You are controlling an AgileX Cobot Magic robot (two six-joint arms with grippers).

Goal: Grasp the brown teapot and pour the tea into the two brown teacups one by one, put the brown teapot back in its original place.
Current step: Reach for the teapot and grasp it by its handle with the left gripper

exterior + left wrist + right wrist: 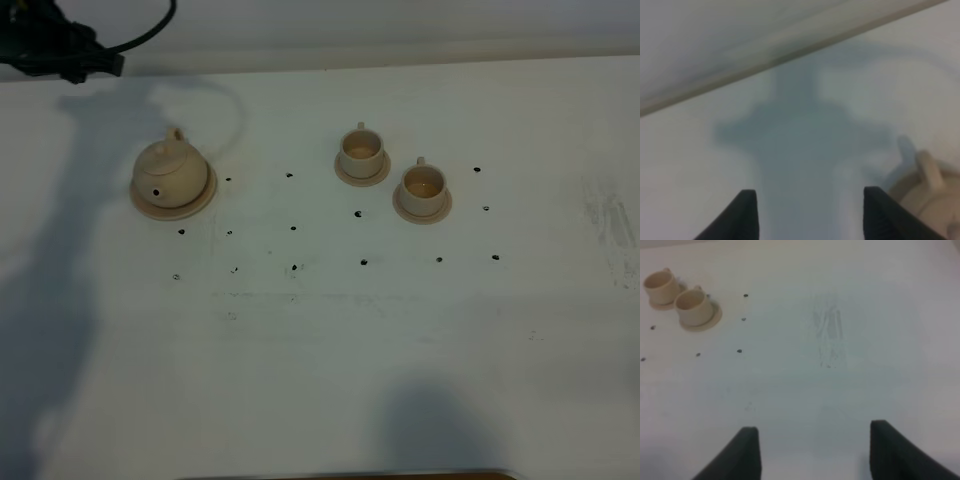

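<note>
Exterior high view, stock as it stands.

Item 1, brown teapot [170,175]: upright with its lid on, seated on the large saucer [207,193] at the left of the surface [320,350]. The handle faces the far edge and the spout faces the near edge.

Item 2, far teacup [361,152]: upright on its own small saucer, right of middle.

Item 3, near teacup [423,186]: upright on its own small saucer, just beside item 2 and well apart from the teapot. I cannot tell whether either cup holds tea.

Item 4, left hand [810,220]: fingers apart with nothing between them. Its wrist view shows only an edge of the teapot, off to one side of the fingers and not between them.

Item 5, right hand [810,457]: fingers apart and empty, above bare surface, with both cups well away.

Handling note: I judge the step in hand to be the reach for the teapot, with no grasp made yet. To do it well, I would bring the left hand across until the handle loop sits squarely between the fingers, and close only then. I would grip the handle rather than the body or lid. I would lift straight up so the large saucer stays put, and keep the spout level until it is over 1 cup. The lid may slip on a steep tilt.
</note>
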